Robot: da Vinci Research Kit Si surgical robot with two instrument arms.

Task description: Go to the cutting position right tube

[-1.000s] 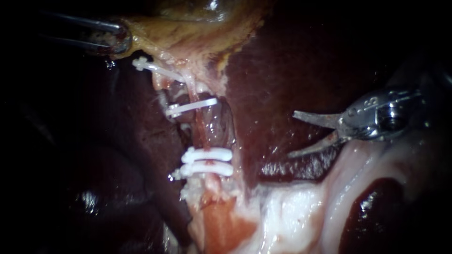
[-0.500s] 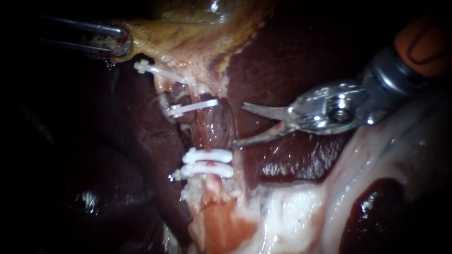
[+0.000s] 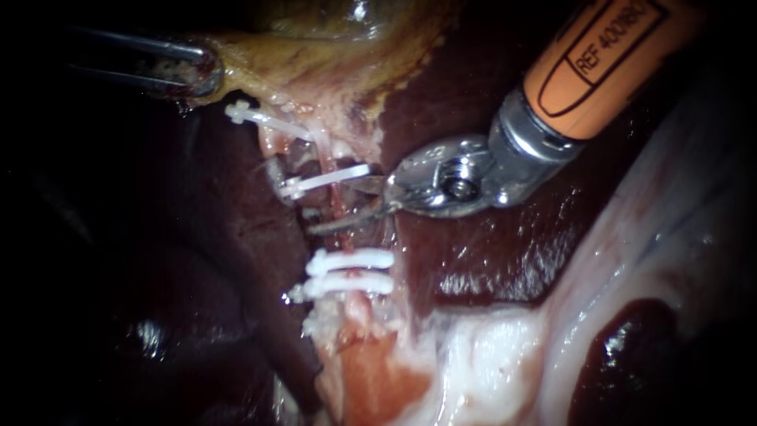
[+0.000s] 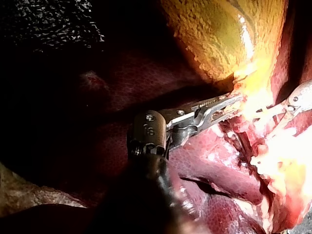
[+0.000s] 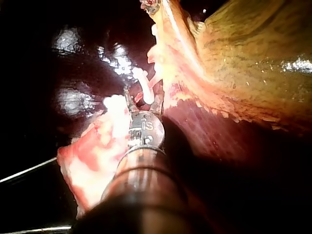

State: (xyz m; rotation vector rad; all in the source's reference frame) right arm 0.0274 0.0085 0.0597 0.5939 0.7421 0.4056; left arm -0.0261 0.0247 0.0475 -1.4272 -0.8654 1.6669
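Note:
My right instrument (image 3: 337, 208) comes in from the upper right on an orange shaft. Its curved blades are open and straddle the right tube (image 3: 337, 214), between the upper white clip (image 3: 323, 181) and the two lower clips (image 3: 350, 261). A further clip (image 3: 251, 112) sits on the left tube, higher up. My left instrument (image 3: 192, 68) is shut on the edge of the yellowish gallbladder (image 3: 315, 55) and holds it taut. In the left wrist view its jaws (image 4: 220, 105) pinch that same edge. From the right wrist, the blades (image 5: 142, 101) reach up beside a clip (image 5: 146, 88).
Dark red liver (image 3: 473, 260) lies under and to the right of the tubes. Pale fatty tissue (image 3: 489, 355) fills the lower right. The uncut reddish lower part of the right tube sits below the lower clips.
My right instrument has moved left, off the liver and onto the right tube, its blades now around it between the clips. The left instrument has not moved.

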